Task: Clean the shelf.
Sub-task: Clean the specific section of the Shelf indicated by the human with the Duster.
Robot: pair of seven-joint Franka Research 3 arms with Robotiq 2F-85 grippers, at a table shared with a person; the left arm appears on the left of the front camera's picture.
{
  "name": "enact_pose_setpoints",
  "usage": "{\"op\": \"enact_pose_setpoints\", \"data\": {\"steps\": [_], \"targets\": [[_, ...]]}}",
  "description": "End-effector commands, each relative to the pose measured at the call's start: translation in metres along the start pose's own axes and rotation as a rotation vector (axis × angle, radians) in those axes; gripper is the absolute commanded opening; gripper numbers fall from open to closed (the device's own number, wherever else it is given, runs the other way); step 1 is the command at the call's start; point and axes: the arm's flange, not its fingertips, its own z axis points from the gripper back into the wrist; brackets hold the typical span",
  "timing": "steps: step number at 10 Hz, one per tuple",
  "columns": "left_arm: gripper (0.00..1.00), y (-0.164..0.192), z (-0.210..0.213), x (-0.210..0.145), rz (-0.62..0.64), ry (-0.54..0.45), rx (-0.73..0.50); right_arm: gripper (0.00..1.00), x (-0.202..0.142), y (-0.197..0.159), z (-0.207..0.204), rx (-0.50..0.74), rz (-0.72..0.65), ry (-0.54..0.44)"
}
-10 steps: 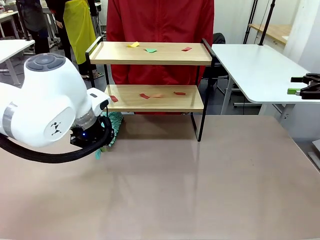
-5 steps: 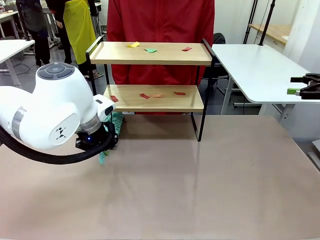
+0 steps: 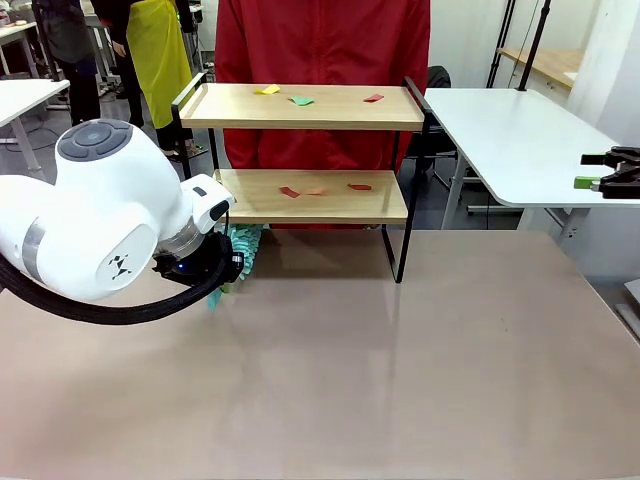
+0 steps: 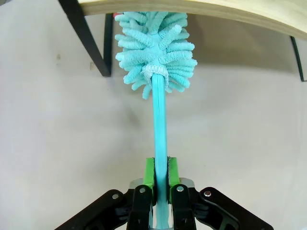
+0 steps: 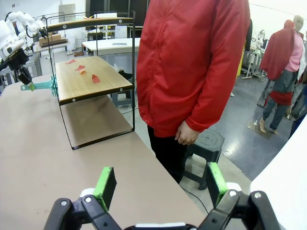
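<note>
- On the far-left part of the table, the left gripper (image 3: 205,268) has its jaws clamped tight on the thin handle of a teal duster (image 3: 243,245). The left wrist view shows the green pads (image 4: 149,171) pressed against either side of the stem.
- Just beyond the left gripper, the duster's long axis runs straight out from the fingers toward the far side. Its fluffy head (image 4: 156,52) is tucked at the near-left corner of the shelf (image 3: 330,108), low against the near edge of the lower board and beside the black front leg.
- Farther back, the shelf stands across the middle of the table's far part. Coloured paper scraps (image 3: 300,100) lie on both wooden tiers, all above and beyond the duster head. The head can probably sweep rightward beneath that board edge without rising.
- Beyond the shelf, a person in a red jacket (image 3: 320,40) stands close against the far side.
- Off at the far right, the right gripper (image 3: 592,170) hangs over a neighbouring white table with jaws spread wide and empty, well apart from the shelf. The left arm is much the nearer.
</note>
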Motion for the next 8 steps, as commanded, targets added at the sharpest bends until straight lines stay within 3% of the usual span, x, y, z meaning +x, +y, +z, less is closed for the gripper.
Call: {"op": "enact_pose_setpoints", "data": {"steps": [1, 3, 8], "targets": [[0.13, 0.022, 0.013, -0.007, -0.115, 0.004, -0.071, 1.00, 0.003, 0.003, 0.000, 0.003, 0.003, 0.002], [0.13, 0.038, 0.023, -0.011, -0.213, 0.024, -0.092, 1.00, 0.003, 0.003, 0.000, 0.003, 0.003, 0.002], [0.13, 0.071, 0.032, -0.003, -0.426, 0.133, -0.297, 1.00, 0.003, 0.003, 0.000, 0.003, 0.003, 0.002]]}}
